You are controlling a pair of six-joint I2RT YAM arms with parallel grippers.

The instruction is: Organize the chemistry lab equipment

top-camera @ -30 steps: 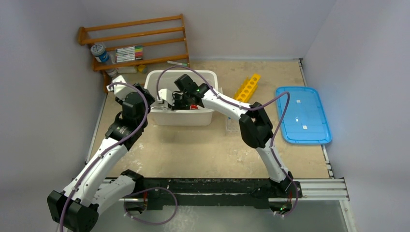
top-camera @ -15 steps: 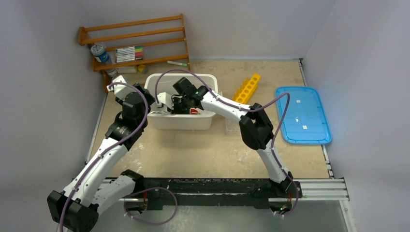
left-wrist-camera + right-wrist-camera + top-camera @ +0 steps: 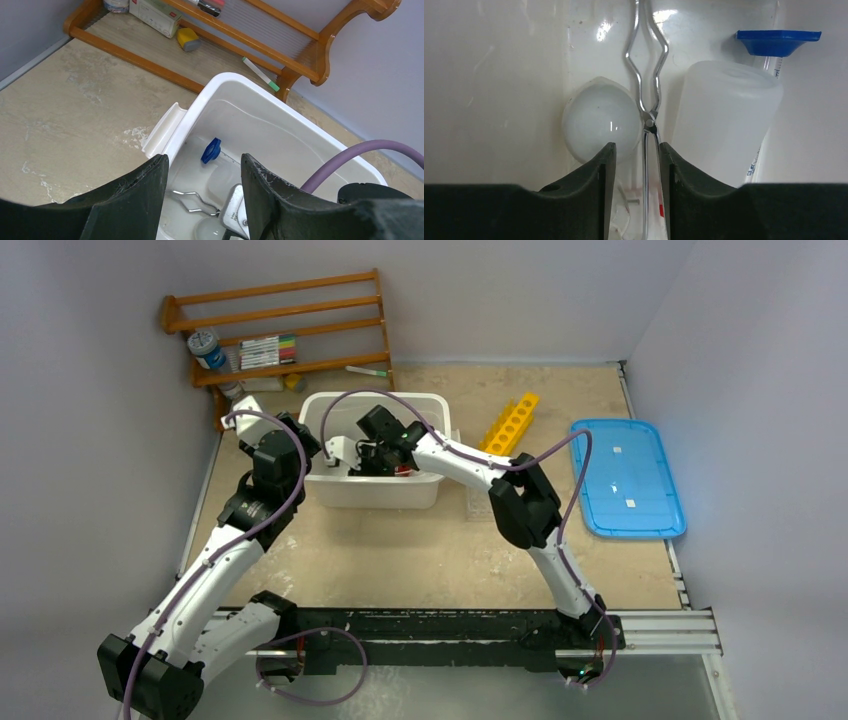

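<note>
Right hand [image 3: 635,162] straddling tongs [image 3: 649,122], fingers apart

The arms [image 3: 205,570] wear white shells, black joint housings [image 3: 520,505], purple cables [image 3: 350,154] and matte black pincer fingers [image 3: 135,197].

Plain grey walls [image 3: 500,290] on three sides; mottled beige tabletop [image 3: 400,550]; wooden rack [image 3: 275,288] far left corner
</note>
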